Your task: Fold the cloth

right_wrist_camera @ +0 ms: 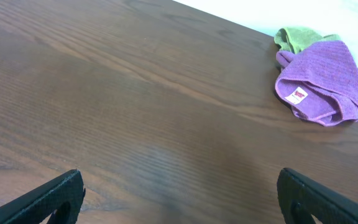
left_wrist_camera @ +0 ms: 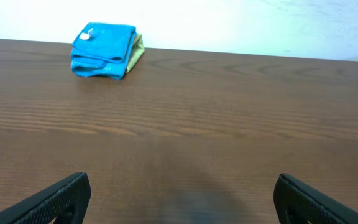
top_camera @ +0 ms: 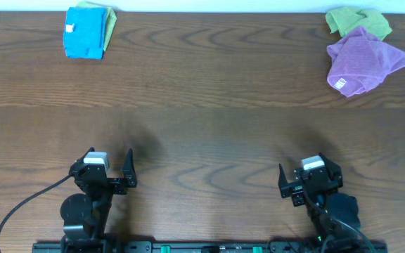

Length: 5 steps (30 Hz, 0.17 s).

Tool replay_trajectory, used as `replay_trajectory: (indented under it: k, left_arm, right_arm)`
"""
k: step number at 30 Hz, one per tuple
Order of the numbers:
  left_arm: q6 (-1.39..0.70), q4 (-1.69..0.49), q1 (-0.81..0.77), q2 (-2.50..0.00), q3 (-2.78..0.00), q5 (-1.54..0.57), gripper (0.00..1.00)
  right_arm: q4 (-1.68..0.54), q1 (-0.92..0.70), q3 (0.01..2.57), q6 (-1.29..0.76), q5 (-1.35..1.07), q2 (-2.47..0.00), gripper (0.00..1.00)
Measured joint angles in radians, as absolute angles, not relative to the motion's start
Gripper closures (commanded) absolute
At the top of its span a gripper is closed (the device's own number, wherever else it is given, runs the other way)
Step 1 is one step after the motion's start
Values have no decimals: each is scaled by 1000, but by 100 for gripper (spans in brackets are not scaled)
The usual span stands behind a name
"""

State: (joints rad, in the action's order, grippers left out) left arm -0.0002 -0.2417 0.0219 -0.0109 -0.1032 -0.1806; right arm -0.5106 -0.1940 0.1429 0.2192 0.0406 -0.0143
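**Inspector:** Where did the cloth lie at the time of inspection?

**Operator:** The cloth lay at the far left corner of the tabletop, well away from both my arms. It was a compact, squared bundle with layered edges showing along the front and its small white tag facing up. It rested partly on a green cloth, which showed along one side.

**Inspector:** State of your claws?

**Operator:** My left claw stood wide, with nothing between the fingers. My right claw was likewise wide and empty. Both sat near the front edge of the tabletop, with bare wood ahead of them.

**Inspector:** Anything else on the surface?

**Operator:** A purple cloth lay crumpled at the far right corner, touching a second green cloth behind it. Neither was part of my job.

**Inspector:** Your assessment of progress?

**Operator:** I judged the folding to be done or very nearly so. The bundle showed several stacked layers and no loose corner trailing out. The edges were not perfectly flush, so a stricter standard might have asked for a tidier pass. I could not tell from these views how many folds it held. I saw no step left for either arm.
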Motion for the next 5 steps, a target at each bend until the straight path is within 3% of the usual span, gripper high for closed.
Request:
replay_trajectory:
  k: [5]
  left_arm:
    - [0, -242, 22, -11, -103, -181, 5]
  right_arm:
    - [-511, -194, 143, 219, 41, -15, 1]
